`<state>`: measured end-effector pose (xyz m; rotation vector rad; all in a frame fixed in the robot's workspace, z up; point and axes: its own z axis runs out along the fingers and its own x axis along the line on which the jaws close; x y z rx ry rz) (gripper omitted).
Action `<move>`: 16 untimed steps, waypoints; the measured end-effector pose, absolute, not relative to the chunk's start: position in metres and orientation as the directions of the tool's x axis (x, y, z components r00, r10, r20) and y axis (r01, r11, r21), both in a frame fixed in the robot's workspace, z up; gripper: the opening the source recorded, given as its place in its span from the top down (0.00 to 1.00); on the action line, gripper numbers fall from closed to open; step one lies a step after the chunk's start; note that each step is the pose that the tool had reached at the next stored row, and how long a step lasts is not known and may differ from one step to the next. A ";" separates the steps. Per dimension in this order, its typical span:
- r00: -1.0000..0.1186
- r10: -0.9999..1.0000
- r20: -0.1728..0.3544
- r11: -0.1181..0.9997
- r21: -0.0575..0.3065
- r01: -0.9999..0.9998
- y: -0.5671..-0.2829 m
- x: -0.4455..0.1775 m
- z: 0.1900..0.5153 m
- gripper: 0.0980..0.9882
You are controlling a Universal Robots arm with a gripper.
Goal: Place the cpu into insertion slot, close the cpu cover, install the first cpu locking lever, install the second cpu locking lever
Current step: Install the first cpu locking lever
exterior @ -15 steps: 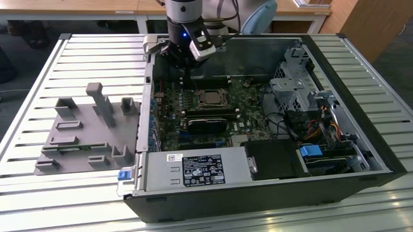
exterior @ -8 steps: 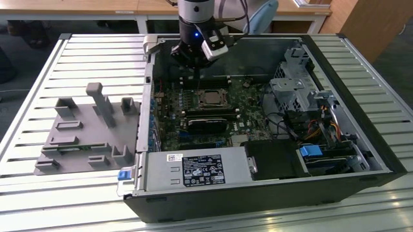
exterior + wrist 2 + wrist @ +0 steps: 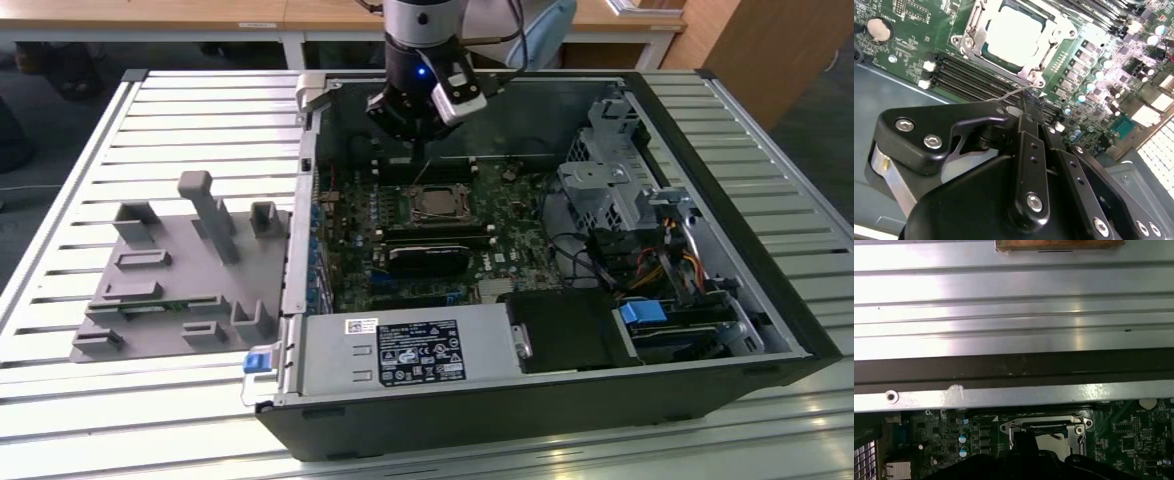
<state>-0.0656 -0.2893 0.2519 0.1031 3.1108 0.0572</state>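
The cpu lies flat in the insertion slot, its silvery face up, on the green board inside the open computer case. The cpu cover lies down around it as a metal frame. A thin wire locking lever sticks out past the socket's corner, over the black memory slots. My gripper hangs right at this lever, fingers drawn together into one narrow tip; whether it touches the wire I cannot tell. In the exterior view the gripper stands just behind the socket. In the first wrist view the socket sits beyond the gripper.
Long black memory slots run beside the socket. A grey fixture block sits on the slatted table at the exterior view's left. The power supply, a drive cage and the case walls hem in the board.
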 end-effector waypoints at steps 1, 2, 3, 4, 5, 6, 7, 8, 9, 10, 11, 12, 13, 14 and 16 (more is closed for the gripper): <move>-0.997 0.067 -0.026 0.997 0.050 0.066 -0.289 -0.066 0.252 0.99; -0.997 0.067 -0.025 0.996 0.068 0.065 -0.289 -0.066 0.252 0.99; -0.997 0.068 -0.024 0.994 0.085 0.065 -0.290 -0.066 0.252 0.99; -0.997 0.068 -0.024 0.993 0.096 0.065 -0.290 -0.066 0.252 0.99; -0.997 0.068 -0.024 0.993 0.098 0.065 -0.290 -0.066 0.251 0.99; -0.997 0.068 -0.024 0.993 0.098 0.065 -0.291 -0.066 0.251 0.99; -0.997 0.068 -0.024 0.993 0.098 0.065 -0.291 -0.066 0.251 0.99; -0.997 0.068 -0.024 0.993 0.098 0.065 -0.291 -0.066 0.251 0.99; -0.997 0.067 -0.025 0.993 0.098 0.065 -0.292 -0.066 0.251 0.99; -0.997 0.067 -0.025 0.993 0.098 0.064 -0.292 -0.066 0.250 0.99; -0.998 0.066 -0.025 0.993 0.098 0.063 -0.292 -0.066 0.250 0.99; -0.998 0.064 -0.025 0.993 0.098 0.062 -0.292 -0.065 0.249 0.99; -0.998 0.063 -0.025 0.993 0.098 0.060 -0.292 -0.065 0.249 0.99; -0.998 0.061 -0.025 0.993 0.098 0.059 -0.292 -0.064 0.248 0.99; -0.998 0.059 -0.025 0.994 0.098 0.057 -0.292 -0.063 0.247 0.99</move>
